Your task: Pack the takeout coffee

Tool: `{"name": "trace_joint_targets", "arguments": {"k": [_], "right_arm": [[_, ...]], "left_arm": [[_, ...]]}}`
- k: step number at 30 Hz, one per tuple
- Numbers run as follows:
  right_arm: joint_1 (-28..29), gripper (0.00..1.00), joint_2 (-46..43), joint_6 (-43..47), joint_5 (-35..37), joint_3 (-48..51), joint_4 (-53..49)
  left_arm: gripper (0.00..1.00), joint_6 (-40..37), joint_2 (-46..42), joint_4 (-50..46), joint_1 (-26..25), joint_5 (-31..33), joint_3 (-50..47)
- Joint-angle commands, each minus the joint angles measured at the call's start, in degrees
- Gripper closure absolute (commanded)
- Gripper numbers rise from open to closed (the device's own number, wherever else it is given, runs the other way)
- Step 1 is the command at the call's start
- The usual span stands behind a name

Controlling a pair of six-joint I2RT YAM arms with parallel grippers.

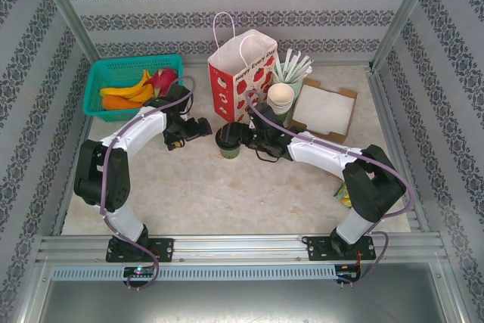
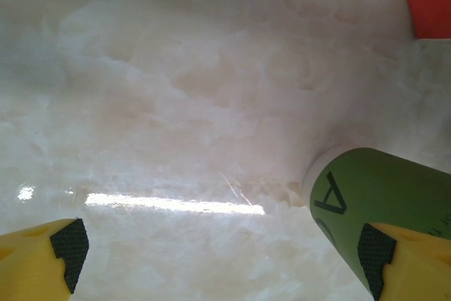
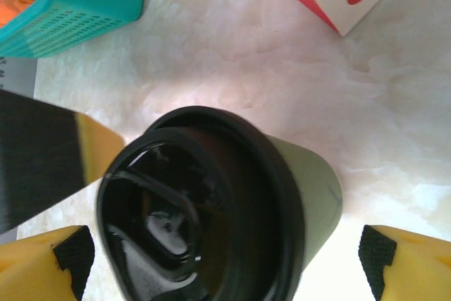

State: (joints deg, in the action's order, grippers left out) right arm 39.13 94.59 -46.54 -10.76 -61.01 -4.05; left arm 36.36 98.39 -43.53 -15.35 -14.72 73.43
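Lid of takeout coffee from right wrist (green wall from left)

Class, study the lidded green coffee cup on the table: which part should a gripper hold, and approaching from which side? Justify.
Hold the takeout coffee by its green wall just below the black lid, pads on opposite sides, coming level from the right, where the open right gripper flanks it. It stands upright, and the lid's rim would likely stop slipping.
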Motion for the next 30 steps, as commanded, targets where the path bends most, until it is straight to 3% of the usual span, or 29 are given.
{"name": "trace_joint_targets", "arguments": {"k": [1, 12, 26, 30], "right_arm": [[1.16, 0.02, 1.36, 3.24, 1.29, -3.52, -3.68], [4.34, 0.02, 6.95, 9.02, 8.52, -14.88, -20.35], [4.59, 0.02, 11.29, 7.04, 7.66, -17.09, -22.51], [4.37, 0.11, 11.52, 5.95, 7.01, -15.01, -21.08]], "left_arm": [[0.00, 0.91, 1.64, 0.82, 0.12, -0.67, -0.68], [0.00, 2.31, 2.23, 2.88, 0.02, -3.04, -2.76], [0.00, 2.58, 2.25, 3.72, -0.26, -4.17, -3.53], [0.00, 2.54, 2.47, 3.80, -0.66, -4.36, -3.36]]}}
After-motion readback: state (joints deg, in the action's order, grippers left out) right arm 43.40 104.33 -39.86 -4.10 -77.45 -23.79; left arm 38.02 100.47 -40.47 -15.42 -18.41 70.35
